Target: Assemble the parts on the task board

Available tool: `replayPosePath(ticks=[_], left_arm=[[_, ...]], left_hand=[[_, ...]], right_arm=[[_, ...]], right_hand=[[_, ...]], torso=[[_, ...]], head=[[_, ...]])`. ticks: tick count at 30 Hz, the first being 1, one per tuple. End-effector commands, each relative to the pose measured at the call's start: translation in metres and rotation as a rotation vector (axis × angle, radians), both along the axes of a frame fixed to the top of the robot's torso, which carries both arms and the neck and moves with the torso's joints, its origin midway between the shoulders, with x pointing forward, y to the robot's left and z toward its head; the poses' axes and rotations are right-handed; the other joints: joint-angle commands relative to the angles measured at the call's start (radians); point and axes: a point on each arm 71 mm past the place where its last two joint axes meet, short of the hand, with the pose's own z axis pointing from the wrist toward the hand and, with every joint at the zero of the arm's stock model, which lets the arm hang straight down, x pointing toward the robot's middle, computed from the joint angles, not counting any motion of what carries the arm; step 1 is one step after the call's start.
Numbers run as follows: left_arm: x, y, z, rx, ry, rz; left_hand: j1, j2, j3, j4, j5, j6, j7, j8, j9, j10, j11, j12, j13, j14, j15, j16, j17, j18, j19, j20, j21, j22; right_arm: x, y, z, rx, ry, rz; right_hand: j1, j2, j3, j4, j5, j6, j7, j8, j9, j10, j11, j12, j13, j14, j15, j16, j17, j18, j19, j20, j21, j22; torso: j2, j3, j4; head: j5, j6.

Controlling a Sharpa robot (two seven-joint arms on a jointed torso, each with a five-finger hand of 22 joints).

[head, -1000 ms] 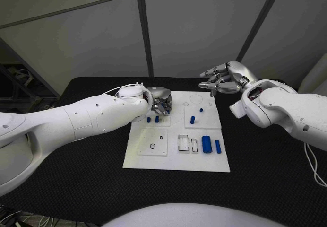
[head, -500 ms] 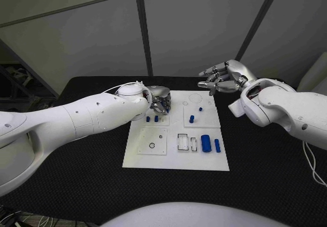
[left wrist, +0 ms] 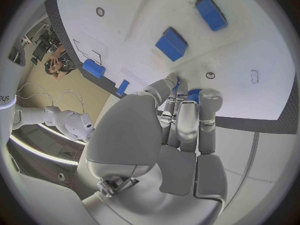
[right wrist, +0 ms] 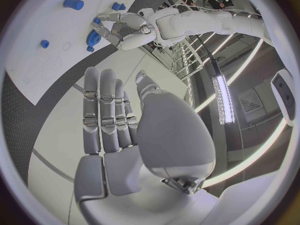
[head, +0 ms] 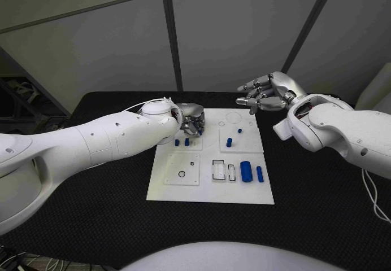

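Barely anything is shifting since the earlier frame, honestly: your left hand (head: 191,121) is still hanging over the upper left part of the task board (head: 212,192), maybe a touch lower, and your right hand (head: 267,93) is still floating at the upper right of the head view, just past the board's top right corner.

Your left hand is curling its fingers down toward the board, and in the left wrist view a small blue part (left wrist: 194,94) is sitting right at the fingertips (left wrist: 210,101). You can't tell whether it's actually pinching it or just touching it, so I'm not calling that one.

Your right hand is holding nothing, fingers loosely spread and slightly bent, hovering clear of the board.

Parts-wise, you're looking at two small blue pieces (head: 182,143) lying just below the left hand, two more (head: 234,138) right of them in the upper right panel, and a fat blue cylinder (head: 246,170) beside a thin blue bar (head: 260,173) at the middle right of the board.
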Motion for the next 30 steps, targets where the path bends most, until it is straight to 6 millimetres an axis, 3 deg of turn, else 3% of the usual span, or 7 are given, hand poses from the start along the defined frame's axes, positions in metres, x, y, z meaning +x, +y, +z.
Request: replayPosePath(ticks=[1, 18, 30], left_arm=[[-0.004, -0.001, -0.004, -0.003, -0.002, -0.014], [-0.007, 0.016, 0.027, -0.091, -0.067, 0.011], [-0.010, 0.047, 0.029, -0.074, -0.008, 0.064]], left_hand=[[-0.002, 0.007, 0.007, -0.001, 0.004, 0.009, 0.002, 0.004, 0.002, 0.008, 0.000, 0.004, 0.001, 0.015, -0.005, 0.005, 0.001, -0.060, 0.009, 0.000, 0.006, 0.003], [-0.012, 0.004, 0.008, -0.002, 0.004, 0.014, 0.000, 0.004, 0.001, 0.012, -0.001, 0.003, 0.001, 0.016, -0.006, 0.004, -0.002, -0.062, 0.014, -0.001, 0.015, 0.013], [-0.014, 0.004, 0.009, -0.002, 0.004, 0.015, 0.000, 0.003, 0.001, 0.012, -0.001, 0.003, 0.001, 0.016, -0.007, 0.003, -0.005, -0.061, 0.013, -0.001, 0.014, 0.012]], right_arm=[[-0.001, 0.002, 0.002, 0.003, -0.009, 0.011], [0.002, -0.001, 0.001, -0.001, -0.013, 0.005], [0.002, -0.003, 0.001, -0.003, -0.011, 0.002]], right_hand=[[-0.003, 0.002, 0.005, 0.002, 0.006, 0.002, 0.000, -0.001, -0.001, 0.004, 0.002, 0.004, -0.001, 0.009, 0.001, -0.005, 0.001, 0.004, 0.008, -0.002, -0.006, -0.001], [-0.003, 0.002, 0.005, 0.002, 0.006, 0.002, 0.000, -0.001, -0.001, 0.004, 0.002, 0.004, -0.001, 0.009, 0.001, -0.005, 0.001, 0.004, 0.008, -0.002, -0.006, -0.001], [-0.003, 0.002, 0.005, 0.002, 0.006, 0.002, 0.000, -0.001, -0.001, 0.004, 0.002, 0.004, -0.001, 0.009, 0.001, -0.005, 0.001, 0.004, 0.008, -0.002, -0.006, -0.001]], torso=[[0.000, -0.0011, 0.0012], [-0.001, -0.0016, 0.0025], [0.001, -0.0006, 0.0014]], head=[[-0.003, 0.003], [0.005, 0.016], [0.013, 0.017]])
